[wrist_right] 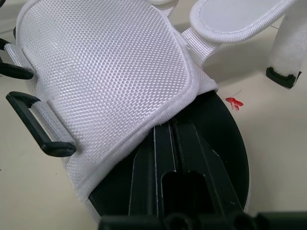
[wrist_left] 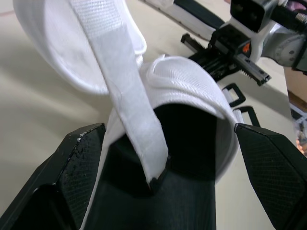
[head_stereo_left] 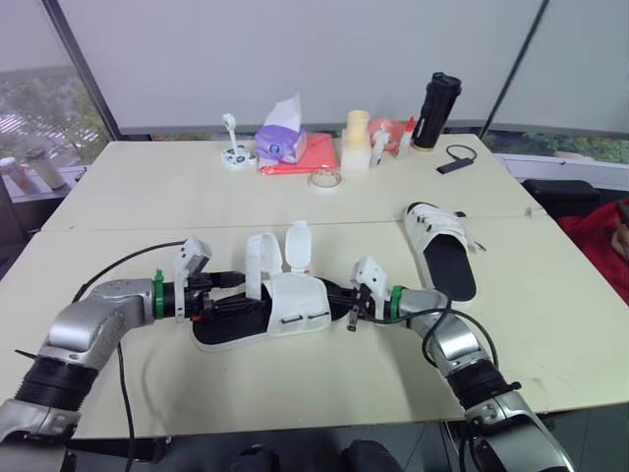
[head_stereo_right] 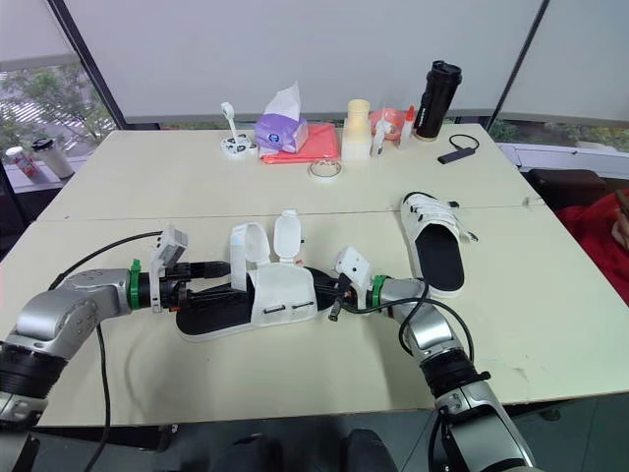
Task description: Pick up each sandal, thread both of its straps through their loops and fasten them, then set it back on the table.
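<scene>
One white sandal (head_stereo_left: 285, 310) with a black sole lies flat at the table's front. Its two straps (head_stereo_left: 258, 258) stand up unfastened, and the black loops (wrist_right: 37, 128) on its side hold nothing. My left gripper (head_stereo_left: 224, 293) is at the heel, open, with its fingers (wrist_left: 79, 165) spread on either side of the sole; one strap (wrist_left: 132, 103) hangs between them. My right gripper (head_stereo_left: 339, 299) is at the toe end. It is shut, its fingers (wrist_right: 168, 158) pushed in under the mesh upper (wrist_right: 110, 81) on top of the footbed. A second sandal (head_stereo_left: 442, 248) lies to the right.
Along the far edge of the table (head_stereo_left: 147, 197) stand a tissue box (head_stereo_left: 282, 138) on a red cloth, a tape roll (head_stereo_left: 324, 179), a cream bottle (head_stereo_left: 356, 138), a black flask (head_stereo_left: 435, 111), a white dish (head_stereo_left: 236, 154) and a small black device (head_stereo_left: 454, 162). A cable trails from my left arm.
</scene>
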Controlling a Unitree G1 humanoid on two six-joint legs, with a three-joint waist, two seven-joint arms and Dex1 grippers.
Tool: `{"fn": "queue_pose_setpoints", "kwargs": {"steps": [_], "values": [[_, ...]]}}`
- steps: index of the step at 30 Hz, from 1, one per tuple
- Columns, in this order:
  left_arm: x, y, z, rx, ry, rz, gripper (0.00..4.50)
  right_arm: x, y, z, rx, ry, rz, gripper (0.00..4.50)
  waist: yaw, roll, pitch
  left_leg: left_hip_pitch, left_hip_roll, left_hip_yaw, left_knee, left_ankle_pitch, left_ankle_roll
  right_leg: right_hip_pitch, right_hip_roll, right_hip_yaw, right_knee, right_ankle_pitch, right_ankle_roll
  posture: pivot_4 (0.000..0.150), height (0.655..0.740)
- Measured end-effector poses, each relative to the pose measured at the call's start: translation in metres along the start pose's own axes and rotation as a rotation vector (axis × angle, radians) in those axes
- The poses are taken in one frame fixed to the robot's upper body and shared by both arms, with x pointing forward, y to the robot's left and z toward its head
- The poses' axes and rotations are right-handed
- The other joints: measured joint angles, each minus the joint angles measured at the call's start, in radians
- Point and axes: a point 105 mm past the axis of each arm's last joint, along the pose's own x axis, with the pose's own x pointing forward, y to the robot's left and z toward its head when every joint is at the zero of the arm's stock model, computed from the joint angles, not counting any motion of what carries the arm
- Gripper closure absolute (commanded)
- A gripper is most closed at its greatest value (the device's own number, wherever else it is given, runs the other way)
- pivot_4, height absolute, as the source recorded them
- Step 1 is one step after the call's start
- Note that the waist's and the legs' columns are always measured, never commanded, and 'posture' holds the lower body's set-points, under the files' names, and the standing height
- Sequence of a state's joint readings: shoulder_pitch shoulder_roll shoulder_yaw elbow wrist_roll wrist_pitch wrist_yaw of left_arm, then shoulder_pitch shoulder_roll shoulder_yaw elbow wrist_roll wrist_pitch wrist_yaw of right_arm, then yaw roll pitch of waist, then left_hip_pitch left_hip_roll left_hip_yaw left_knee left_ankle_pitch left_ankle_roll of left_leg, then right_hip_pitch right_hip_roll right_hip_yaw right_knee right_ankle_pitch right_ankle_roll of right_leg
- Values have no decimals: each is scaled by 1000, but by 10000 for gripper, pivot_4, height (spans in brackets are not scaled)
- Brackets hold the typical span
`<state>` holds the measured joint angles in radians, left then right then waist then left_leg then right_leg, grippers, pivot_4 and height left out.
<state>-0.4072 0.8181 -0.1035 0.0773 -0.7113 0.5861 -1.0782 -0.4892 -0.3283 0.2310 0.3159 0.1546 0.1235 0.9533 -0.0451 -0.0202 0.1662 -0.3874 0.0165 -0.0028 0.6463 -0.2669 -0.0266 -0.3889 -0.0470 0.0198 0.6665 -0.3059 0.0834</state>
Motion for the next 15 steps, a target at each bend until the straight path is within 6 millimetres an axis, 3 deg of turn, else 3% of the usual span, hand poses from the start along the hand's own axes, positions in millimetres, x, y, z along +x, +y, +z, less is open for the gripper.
{"fn": "queue_pose_setpoints", "kwargs": {"steps": [7, 13, 15], "values": [[0, -4, -7, -40, 38, -39, 44611, 0, 0, 0, -3, 0, -8, 45000, 1, 0, 0, 0, 0, 0, 0, 0, 0, 0, -1, 0, 0, 0, 0, 1500, 7400], [6, -4, -6, -57, 14, -34, 44611, 0, 0, 0, -4, 0, -11, 45000, 1, 0, 0, 0, 0, 0, 0, 0, 0, 0, -1, 0, 0, 0, 0, 1500, 7400], [4, -2, 3, -66, -6, -24, 44611, 0, 0, 0, -4, 0, -13, 45000, 1, 0, 0, 0, 0, -1, 0, 0, 0, 0, -1, 0, 0, 0, 0, 1500, 7400]]}}
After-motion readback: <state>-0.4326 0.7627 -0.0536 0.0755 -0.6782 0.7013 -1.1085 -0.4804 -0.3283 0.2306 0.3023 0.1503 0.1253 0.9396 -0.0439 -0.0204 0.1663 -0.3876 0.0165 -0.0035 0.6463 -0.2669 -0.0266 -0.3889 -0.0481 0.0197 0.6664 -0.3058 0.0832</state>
